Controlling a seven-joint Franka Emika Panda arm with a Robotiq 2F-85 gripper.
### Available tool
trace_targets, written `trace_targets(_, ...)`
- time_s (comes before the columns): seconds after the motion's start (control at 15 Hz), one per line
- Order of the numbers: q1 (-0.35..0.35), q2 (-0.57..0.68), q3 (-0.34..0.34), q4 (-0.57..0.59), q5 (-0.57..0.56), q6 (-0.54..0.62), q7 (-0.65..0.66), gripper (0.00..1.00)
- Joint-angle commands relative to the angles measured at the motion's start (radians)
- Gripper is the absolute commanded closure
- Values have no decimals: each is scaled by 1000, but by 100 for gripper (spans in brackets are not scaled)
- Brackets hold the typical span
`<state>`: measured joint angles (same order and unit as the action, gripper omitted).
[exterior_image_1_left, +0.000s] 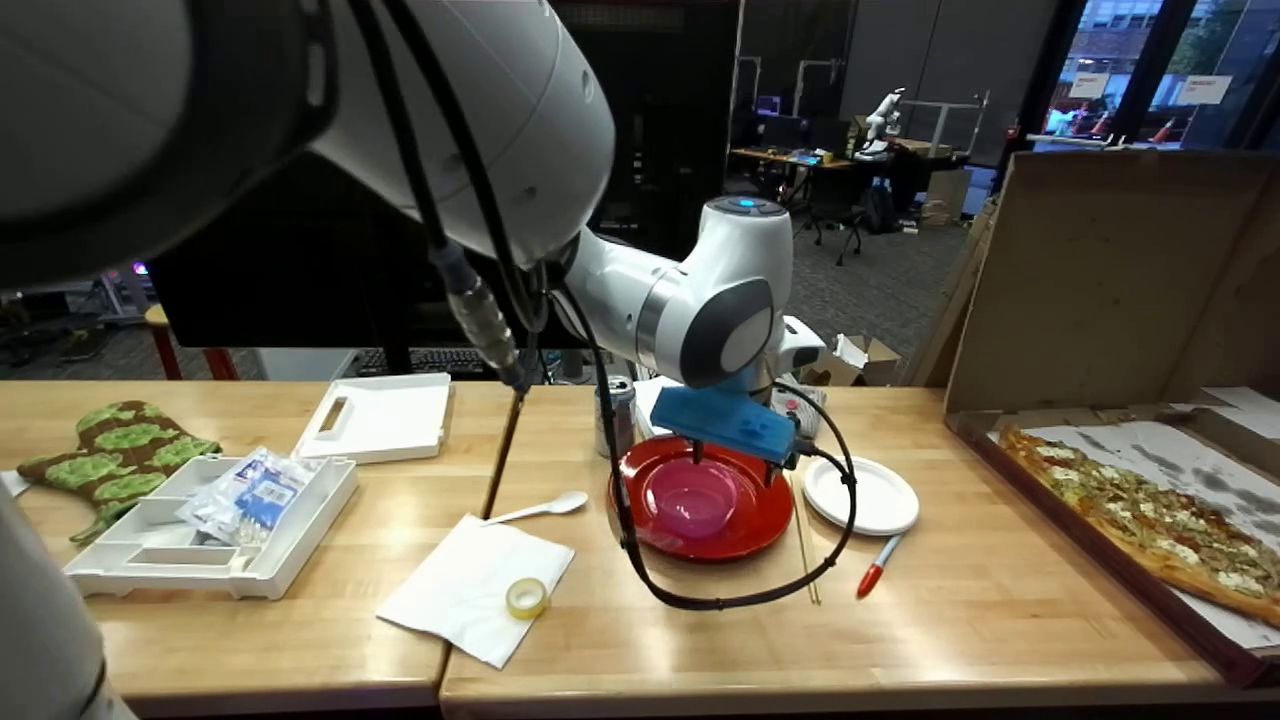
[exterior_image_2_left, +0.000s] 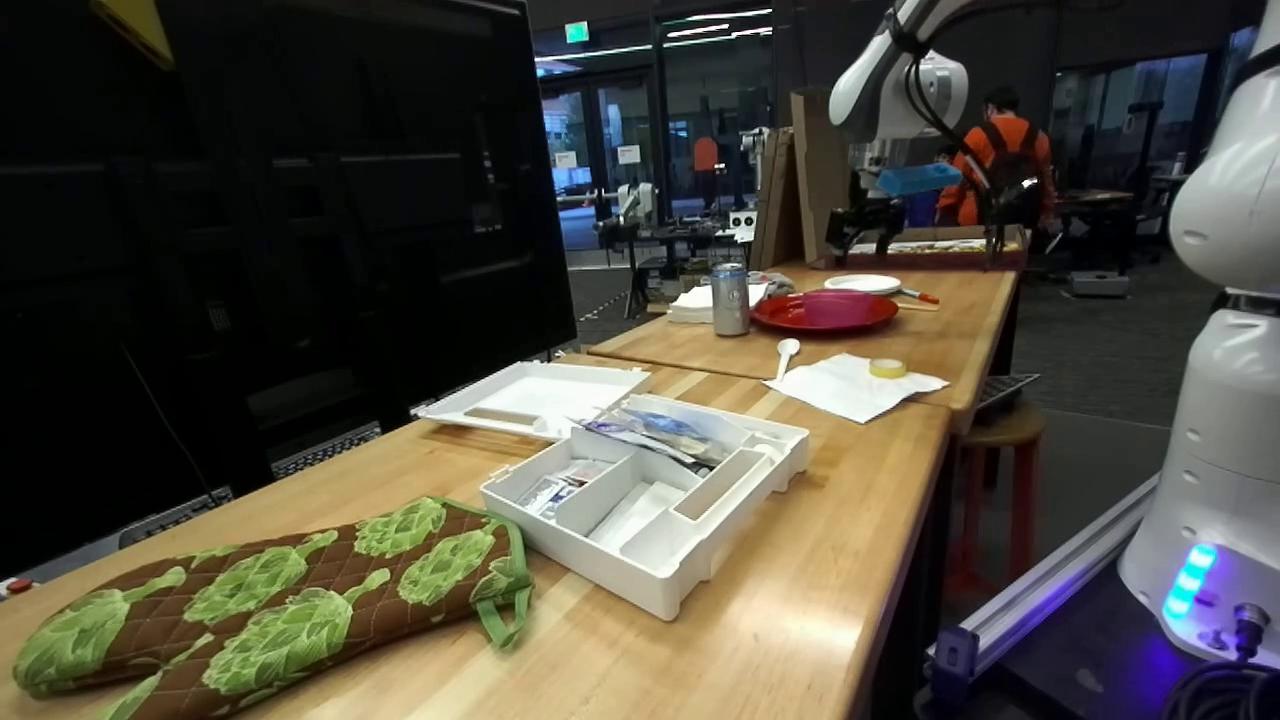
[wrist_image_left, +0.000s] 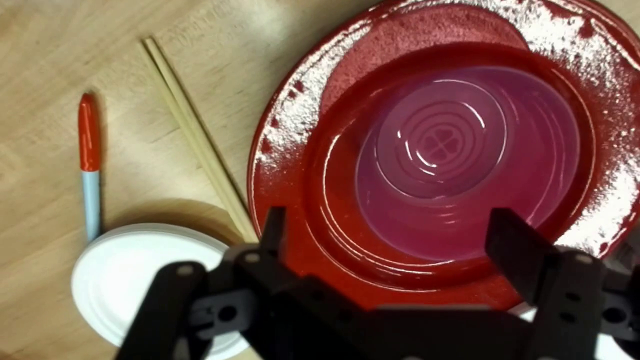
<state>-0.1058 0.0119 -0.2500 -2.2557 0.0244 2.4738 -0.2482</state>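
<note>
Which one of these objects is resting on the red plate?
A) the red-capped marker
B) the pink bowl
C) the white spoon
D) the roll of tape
B: the wrist view shows the pink bowl sitting on the red plate, below the open tool.

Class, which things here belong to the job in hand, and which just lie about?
Apparently in the job: black two-fingered gripper, open; round translucent pink bowl below it; round glossy red plate under the bowl.

Probably lying about: wooden chopsticks; red-capped grey marker; round white plate; cylindrical silver can; yellow tape roll; quilted green-brown oven mitt.
</note>
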Motion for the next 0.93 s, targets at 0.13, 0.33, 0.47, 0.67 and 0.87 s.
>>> trace_targets(0.13,-46,152,34,166,3,-121,31,0)
trace_targets(0.33,-72,194,48,204,27,-197,-31,0)
trace_targets(0.47,-90,211,60,218,43,-241,-68,0)
trace_targets(0.67,-116,213,76,223,73,-300,-137,0)
trace_targets(0.87,-131,199,82,216,83,-348,-201,27)
